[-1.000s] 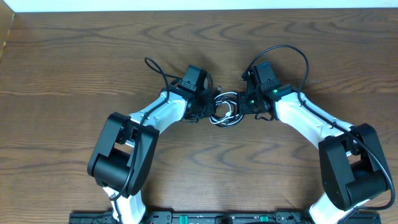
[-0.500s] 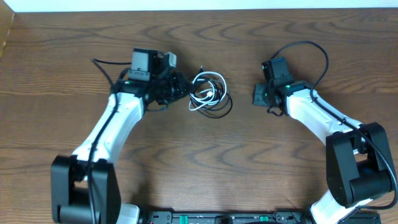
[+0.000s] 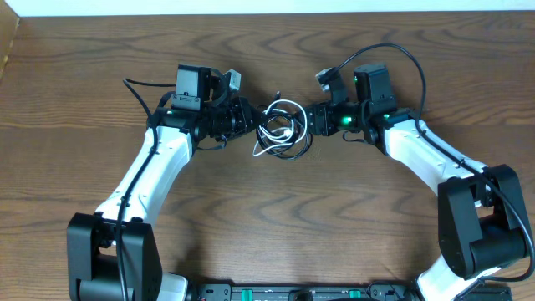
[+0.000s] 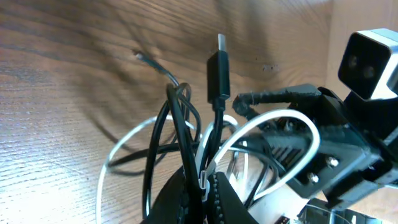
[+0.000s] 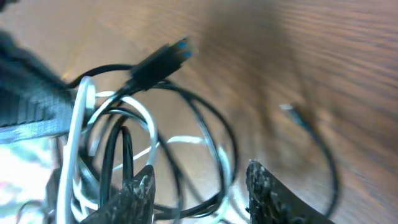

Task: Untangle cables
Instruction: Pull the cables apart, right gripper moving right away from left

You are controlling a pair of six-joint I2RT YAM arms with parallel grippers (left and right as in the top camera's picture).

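The white cable (image 3: 282, 106) and the black cable (image 3: 303, 147) hang coiled together in one small tangle above the wooden table, between the two grippers. My left gripper (image 3: 248, 122) is at the tangle's left edge, shut on the black cable (image 4: 181, 134) and a white strand (image 4: 273, 121). The black cable's USB plug (image 4: 217, 70) stands up above the left jaws (image 4: 202, 186). My right gripper (image 3: 310, 119) is at the tangle's right edge, open, with black (image 5: 221, 134) and white (image 5: 146, 124) loops between its fingers (image 5: 199, 186). A black plug with a blue tip (image 5: 158, 62) sticks up there.
The brown wooden table (image 3: 276, 217) stretches around the tangle. Each arm's own thicker black wire arches over it, the left one (image 3: 142, 88) and the right one (image 3: 410, 63). The arm bases stand at the front edge.
The left arm has carried the tangle up and to the left and stayed there. The right gripper pulled away to the right, then came back left to the tangle's right edge.
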